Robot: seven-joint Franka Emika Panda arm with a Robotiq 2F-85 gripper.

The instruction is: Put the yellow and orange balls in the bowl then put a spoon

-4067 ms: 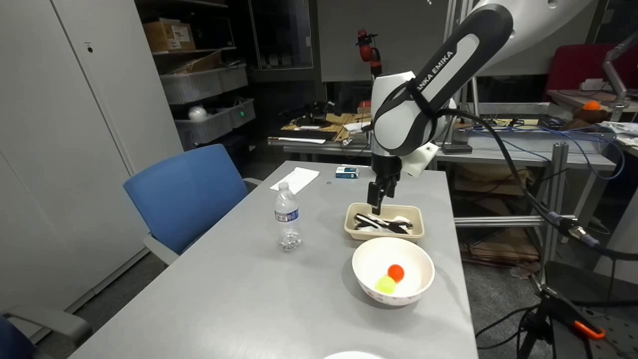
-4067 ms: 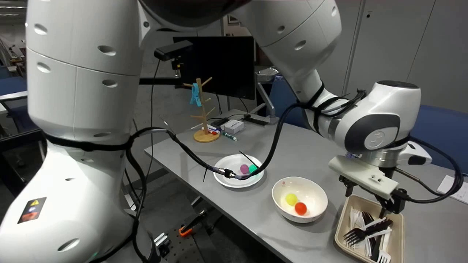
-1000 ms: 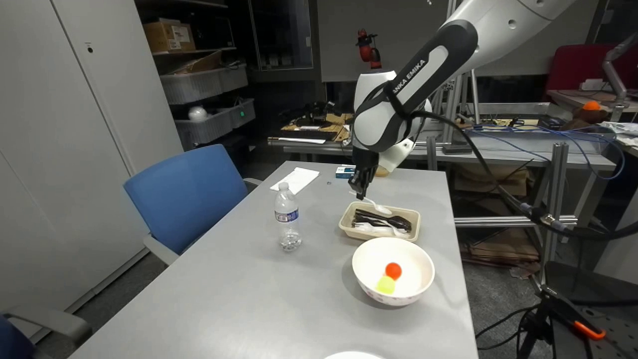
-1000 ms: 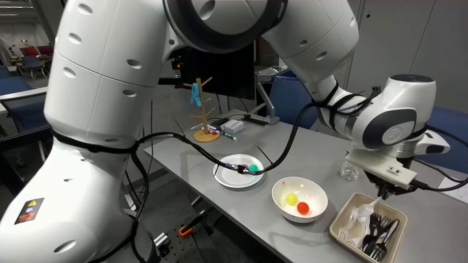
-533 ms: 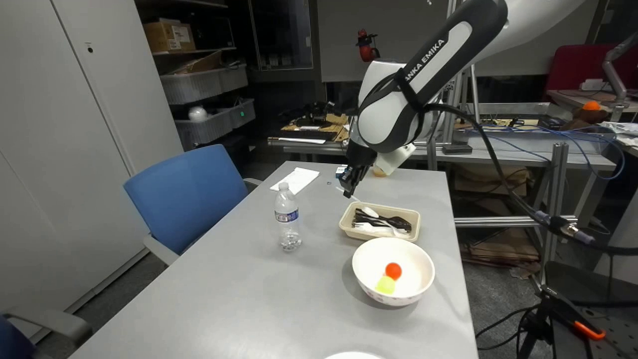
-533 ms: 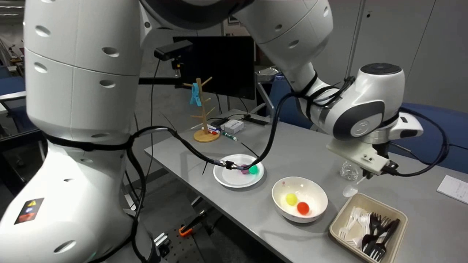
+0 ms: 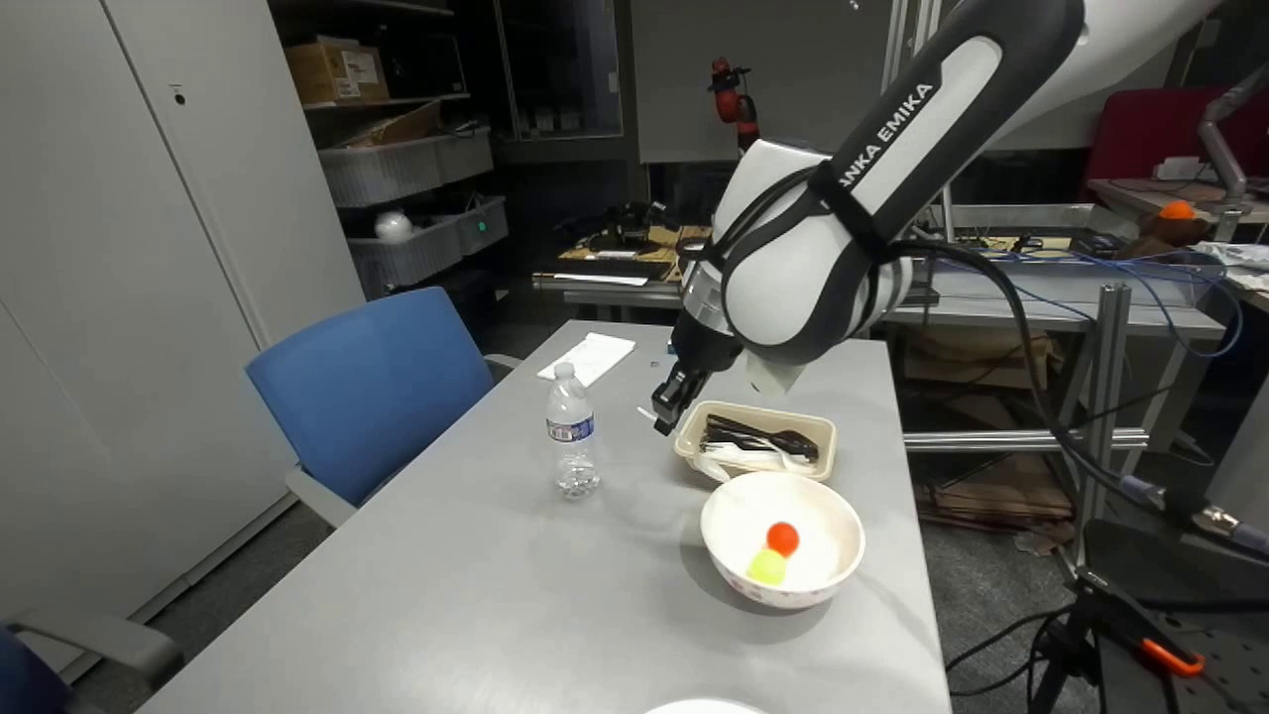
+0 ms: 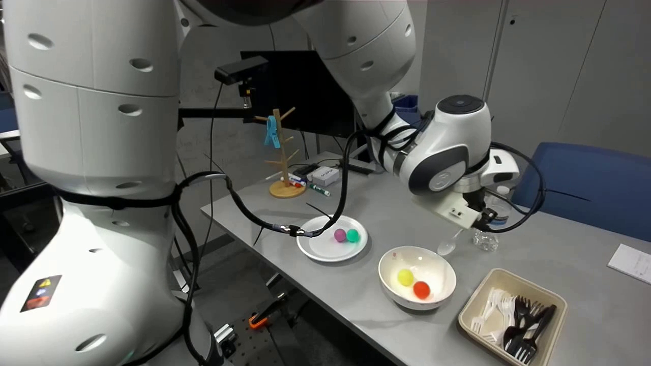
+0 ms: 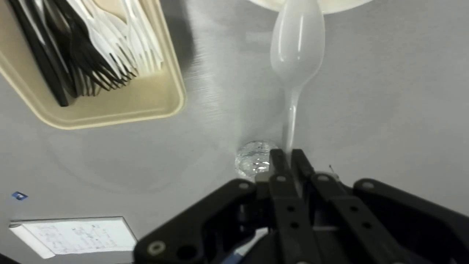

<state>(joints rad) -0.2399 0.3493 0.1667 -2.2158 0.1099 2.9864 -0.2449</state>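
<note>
A white plastic spoon (image 9: 297, 55) is pinched by its handle between the fingertips of my gripper (image 9: 290, 153). In an exterior view the spoon's head (image 8: 447, 247) hangs by the far rim of the white bowl (image 8: 407, 301); in the wrist view it overlaps the bowl's edge (image 9: 344, 6). Inside the bowl rest the yellow ball (image 8: 405, 277) and the orange ball (image 8: 421, 290), close together. An exterior view has the gripper (image 7: 667, 409) tilted, between the water bottle and the tray. The fingertips are hidden behind the pale mount in an exterior view.
A beige tray (image 8: 559, 310) of black and white cutlery stands beside the bowl. The water bottle (image 7: 573, 436) is close to the gripper. A white plate (image 8: 320, 255) holds a purple and a green ball. Paper (image 7: 592, 357) lies farther off.
About four seconds ago my gripper was down at the tray with its jaws apart. Since then it has taken the spoon, lifted it, and carried it out of the tray toward the bowl.
</note>
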